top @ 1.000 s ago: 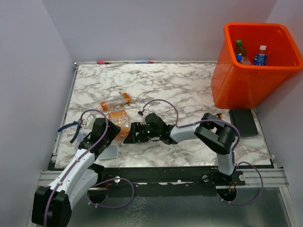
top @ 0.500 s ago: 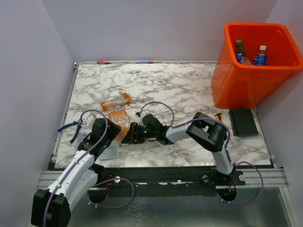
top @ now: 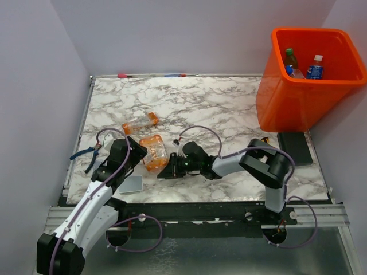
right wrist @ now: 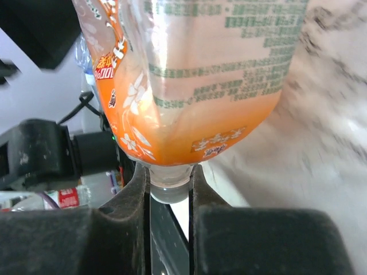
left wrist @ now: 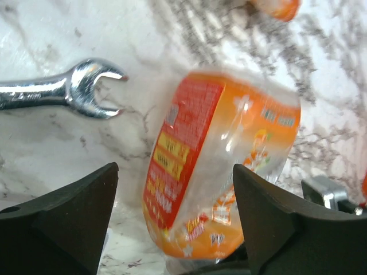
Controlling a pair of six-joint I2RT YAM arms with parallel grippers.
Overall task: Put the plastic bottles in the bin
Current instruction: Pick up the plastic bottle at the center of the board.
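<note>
A crushed orange bottle (top: 152, 152) with a red and orange label lies at the near left of the marble table (top: 229, 109). My right gripper (top: 165, 169) is shut on its clear neck (right wrist: 170, 184), the body (right wrist: 200, 74) sticking out ahead of the fingers. My left gripper (top: 137, 156) stands open just above and to the left of the same bottle (left wrist: 223, 154). A second orange bottle (top: 139, 122) lies a little farther back. The orange bin (top: 298, 106) stands at the far right, with a green bottle (top: 291, 58) and a blue-labelled one (top: 315, 68) inside.
Blue-handled pliers (top: 85, 154) lie by the table's left edge. A silver wrench (left wrist: 69, 91) rests on the marble left of the bottle. A flat grey pad (top: 131, 184) sits at the near edge under my left arm. A black block (top: 295, 148) lies in front of the bin.
My right gripper has closed on the bottle's neck. My left gripper has opened and let go of the bottle's body. The bottle has shifted slightly to the right.
</note>
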